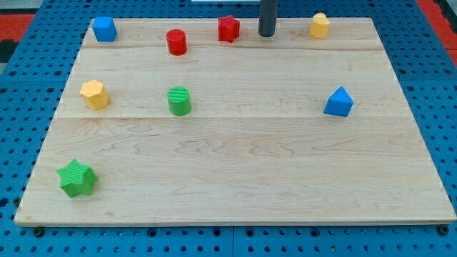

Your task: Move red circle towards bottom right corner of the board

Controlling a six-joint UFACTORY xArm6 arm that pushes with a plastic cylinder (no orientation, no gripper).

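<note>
Your red cylinder block (176, 41) sits upper left of centre — red star block (228, 28) just right of it. My tip (266, 34) — a bare rod, no claw — stands beside the star, touching nothing.

Straight dark grey rod, smooth; my tip (266, 34) rounded, apparently unmarked.

Bright, even light, seemingly from overhead; blocks cast only faint, short shadows on the counter (285, 164). Sharp focus, no glare.

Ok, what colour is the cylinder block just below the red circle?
Green: the green ribbed cylinder block, clearest in the camera view.
</note>
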